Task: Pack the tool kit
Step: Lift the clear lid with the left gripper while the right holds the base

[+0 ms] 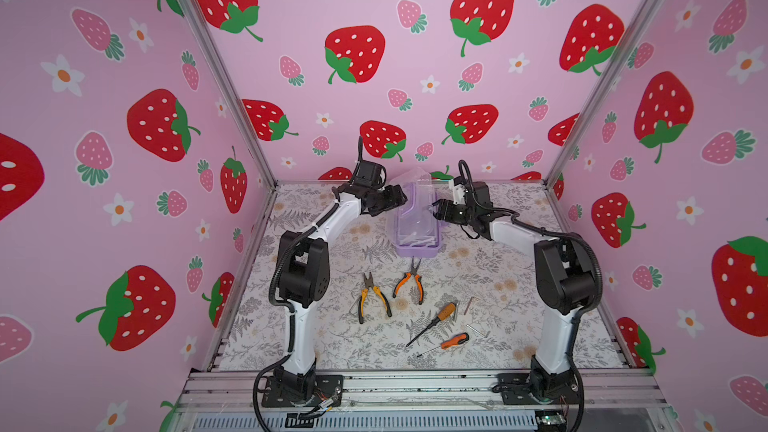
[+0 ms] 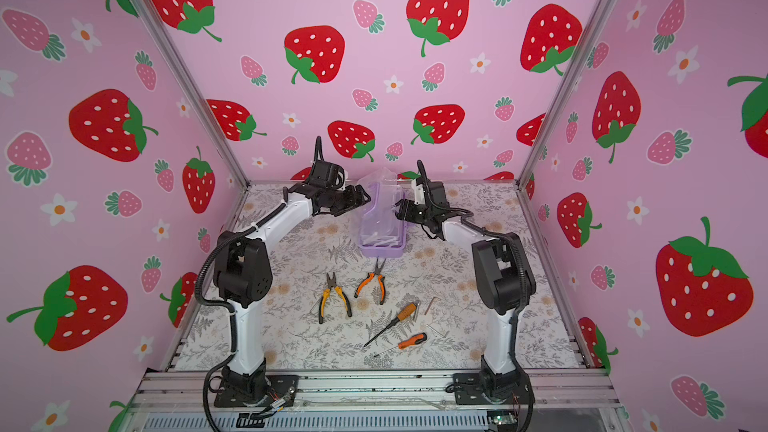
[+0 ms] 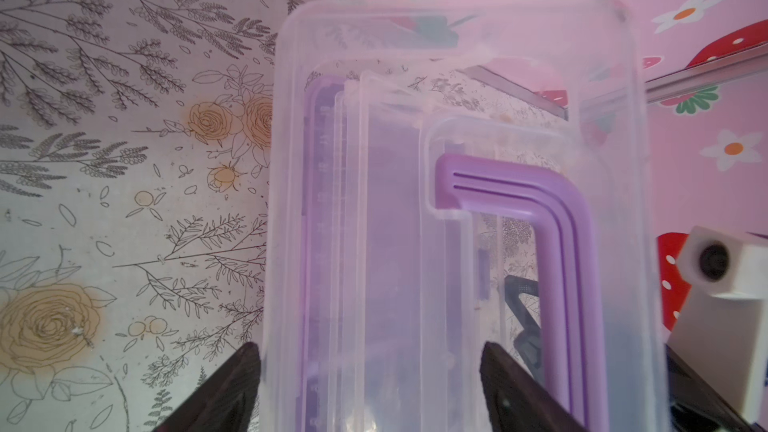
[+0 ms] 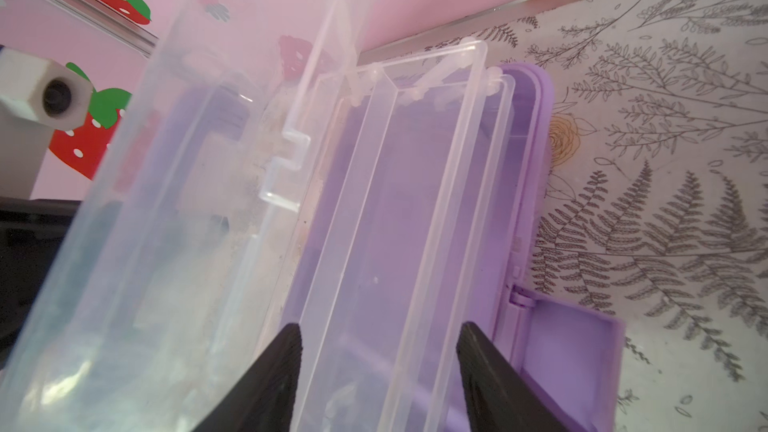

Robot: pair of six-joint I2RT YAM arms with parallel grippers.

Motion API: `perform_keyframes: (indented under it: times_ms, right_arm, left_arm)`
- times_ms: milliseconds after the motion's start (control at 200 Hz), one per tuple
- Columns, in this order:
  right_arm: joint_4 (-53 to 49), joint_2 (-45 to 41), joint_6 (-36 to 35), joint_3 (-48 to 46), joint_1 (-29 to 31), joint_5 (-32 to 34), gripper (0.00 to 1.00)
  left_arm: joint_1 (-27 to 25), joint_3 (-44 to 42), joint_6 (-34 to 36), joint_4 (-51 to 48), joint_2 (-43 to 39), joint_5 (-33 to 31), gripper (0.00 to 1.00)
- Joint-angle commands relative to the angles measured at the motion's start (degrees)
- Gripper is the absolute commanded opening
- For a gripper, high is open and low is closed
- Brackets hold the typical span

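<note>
The lilac tool kit box [image 1: 415, 250] [image 2: 382, 250] sits at the table's back middle, its clear lid [image 1: 412, 184] [image 3: 457, 35] [image 4: 187, 160] raised steeply. The lilac handle [image 3: 519, 193] shows through the lid. A clear inner tray [image 4: 415, 201] lies in the base. My left gripper [image 1: 400, 198] [image 3: 370, 367] is open just left of the lid. My right gripper [image 1: 436, 210] [image 4: 380, 347] is open over the tray, holding nothing. Two pliers [image 1: 374, 297] [image 1: 409, 280] and two orange-handled screwdrivers [image 1: 432, 322] [image 1: 451, 342] lie in front, with small metal bits [image 1: 469, 305].
A lilac latch flap [image 4: 569, 338] hangs open on the box's right side. Strawberry-print walls and metal frame posts [image 1: 232, 89] close in the floral table [image 1: 332, 347]. Both arms' bases stand on the front rail [image 1: 415, 384].
</note>
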Motion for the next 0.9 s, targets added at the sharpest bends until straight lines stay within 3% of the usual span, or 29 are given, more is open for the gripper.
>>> perform_keyframes:
  times_ms: [0,320,440,895]
  right_arm:
    - [-1.18,-2.67,-1.8,2.6,1.46,0.11,0.64]
    - [-1.23,-1.99,-1.5,5.25,2.3,-0.88,0.65]
    - [-0.9,-1.94,-1.41,5.68,2.47,-1.22,0.65]
    - [3.19,-0.12,2.24,7.55,2.69,-7.36,0.64]
  left_arm:
    - [-1.57,0.69,1.38,-2.89,-2.73,-2.32,0.99]
    - [-6.45,3.17,6.51,-9.18,-8.01,-21.84,0.99]
    - [-8.84,2.85,8.31,-9.56,-10.63,-25.95,0.99]
    - [-12.48,3.66,8.48,-12.75,-10.61,-20.27,0.99]
